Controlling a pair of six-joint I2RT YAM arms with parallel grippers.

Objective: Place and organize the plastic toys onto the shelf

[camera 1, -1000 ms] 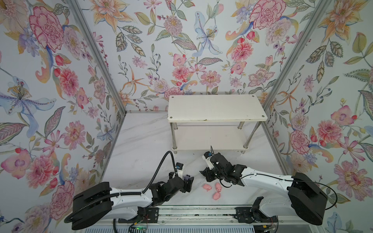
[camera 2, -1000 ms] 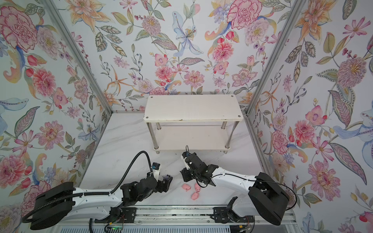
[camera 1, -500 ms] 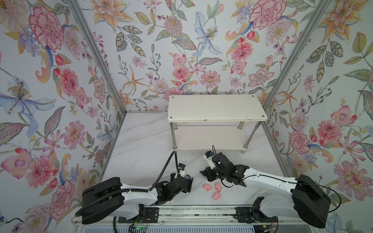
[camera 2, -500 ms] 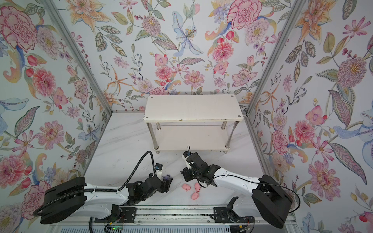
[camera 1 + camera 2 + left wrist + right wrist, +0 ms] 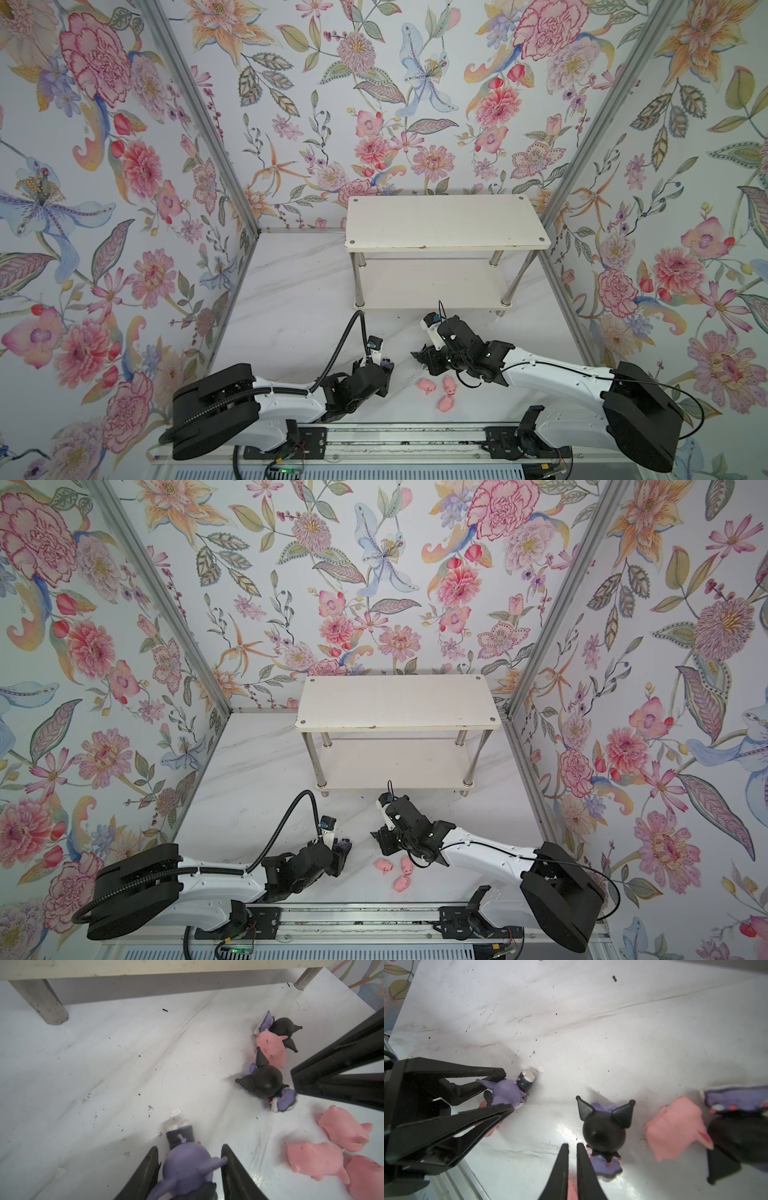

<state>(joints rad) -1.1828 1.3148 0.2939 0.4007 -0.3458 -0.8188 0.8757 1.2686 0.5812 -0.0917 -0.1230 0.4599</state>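
Observation:
My left gripper (image 5: 190, 1157) is shut on a purple figurine (image 5: 187, 1165) that lies on the table, one ear pressed against a finger; the right wrist view shows the same grip (image 5: 508, 1089). My right gripper (image 5: 572, 1146) is shut and holds nothing, beside a black-headed figurine (image 5: 604, 1128). A pink pig (image 5: 675, 1126) lies between that one and another black-headed figurine (image 5: 737, 1122). Three pink pigs (image 5: 426, 386) (image 5: 450, 385) (image 5: 445, 403) lie in front of the grippers. The white shelf (image 5: 444, 222) stands bare at the back.
The shelf's lower board (image 5: 145, 968) and a chrome leg (image 5: 41, 1001) are just beyond the toys. Floral walls close in both sides and the back. The arm rail (image 5: 374, 440) runs along the front edge. The two grippers (image 5: 343, 845) (image 5: 376, 836) are close together.
The left gripper's jaws have closed in from wide open onto the purple figurine, and that arm has shifted slightly to the right. The right gripper has barely moved.

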